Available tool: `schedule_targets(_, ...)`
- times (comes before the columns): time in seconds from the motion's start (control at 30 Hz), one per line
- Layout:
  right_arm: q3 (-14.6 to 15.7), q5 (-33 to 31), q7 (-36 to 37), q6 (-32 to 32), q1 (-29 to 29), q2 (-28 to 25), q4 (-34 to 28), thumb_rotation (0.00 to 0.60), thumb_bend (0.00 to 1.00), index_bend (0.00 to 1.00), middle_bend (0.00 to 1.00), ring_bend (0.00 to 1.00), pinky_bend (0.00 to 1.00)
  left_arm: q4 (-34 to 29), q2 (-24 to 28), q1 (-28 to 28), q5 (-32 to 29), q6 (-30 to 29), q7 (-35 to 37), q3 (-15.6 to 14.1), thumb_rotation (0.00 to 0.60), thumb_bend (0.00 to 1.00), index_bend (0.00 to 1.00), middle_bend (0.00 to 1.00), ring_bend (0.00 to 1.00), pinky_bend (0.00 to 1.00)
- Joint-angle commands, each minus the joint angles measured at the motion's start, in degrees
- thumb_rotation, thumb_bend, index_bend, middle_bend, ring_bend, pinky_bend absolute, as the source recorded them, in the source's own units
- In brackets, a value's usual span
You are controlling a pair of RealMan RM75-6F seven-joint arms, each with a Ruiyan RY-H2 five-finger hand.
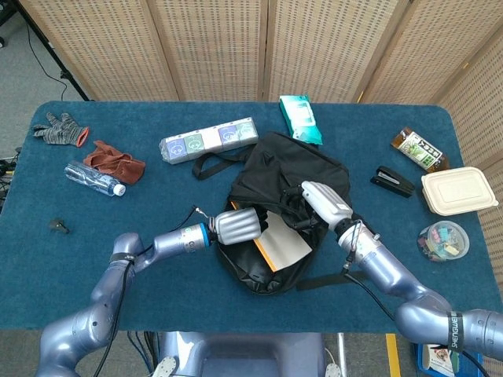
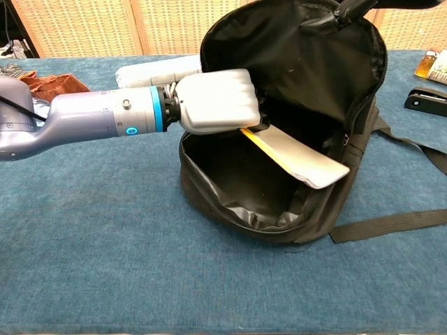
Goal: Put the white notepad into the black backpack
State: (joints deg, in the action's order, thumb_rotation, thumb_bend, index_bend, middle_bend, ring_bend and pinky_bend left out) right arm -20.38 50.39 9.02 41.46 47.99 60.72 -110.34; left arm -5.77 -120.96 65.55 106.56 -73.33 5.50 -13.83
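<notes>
The black backpack (image 1: 271,196) lies in the middle of the blue table with its mouth open toward me (image 2: 293,105). The white notepad (image 1: 284,241) with an orange edge tilts into that opening (image 2: 300,160), its far end held by my left hand (image 1: 237,225), whose fingers are closed around it (image 2: 215,101). My right hand (image 1: 326,203) grips the backpack's upper flap and holds it up; in the chest view only a dark bit of it shows at the top edge.
Around the backpack lie a green wipes pack (image 1: 299,118), a boxed multipack (image 1: 208,140), a water bottle (image 1: 94,179), a brown pouch (image 1: 115,162), a grey glove (image 1: 60,129), a stapler (image 1: 392,181), a lidded container (image 1: 458,190) and a tub of clips (image 1: 442,240). A strap (image 2: 387,225) trails right.
</notes>
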Motion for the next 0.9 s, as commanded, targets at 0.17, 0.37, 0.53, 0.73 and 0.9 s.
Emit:
schedule_targets(0.17,-0.2,-1.1,0.2,-0.3,0.9,-0.3,0.8,0.600,0.75,0.62,0.68,0.56,0.72,0.4,0.6,0.9,0.2,-1.4,4.2,-0.6,0.600,0.38,0.77,0.53,0.37,0.46)
schedule_targets(0.37,0.0,-2.0,-0.1,-0.6,1.6,-0.7,1.1,0.600,0.75,0.62,0.68,0.56,0.72,1.0,0.0,2.0,0.4,0.4,5.8,-1.1,0.600,0.38,0.77,0.53,0.37,0.45)
schedule_targets(0.53,0.0,-2.2,0.5,-1.0,1.5,-1.6,0.3,0.600,0.75,0.62,0.68,0.56,0.72,1.2,-0.8,2.9,0.3,2.2,6.5,-1.3,0.600,0.38,0.77,0.53,0.37,0.45)
schedule_targets(0.73,-1.0,-1.1,3.1,-2.8,1.1,-3.1,-1.5,0.600,0.75,0.62,0.68,0.57,0.72,1.7,-1.7,3.0,0.4,4.3,6.2,-1.8,0.600,0.38,0.77,0.53,0.37,0.46)
schedule_targets(0.9,-2.0,0.5,5.8,-5.2,1.1,-4.2,-3.0,0.600,0.75,0.62,0.68,0.57,0.72,1.8,-2.1,3.2,-0.3,6.0,5.8,-1.3,0.600,0.38,0.77,0.52,0.37,0.45)
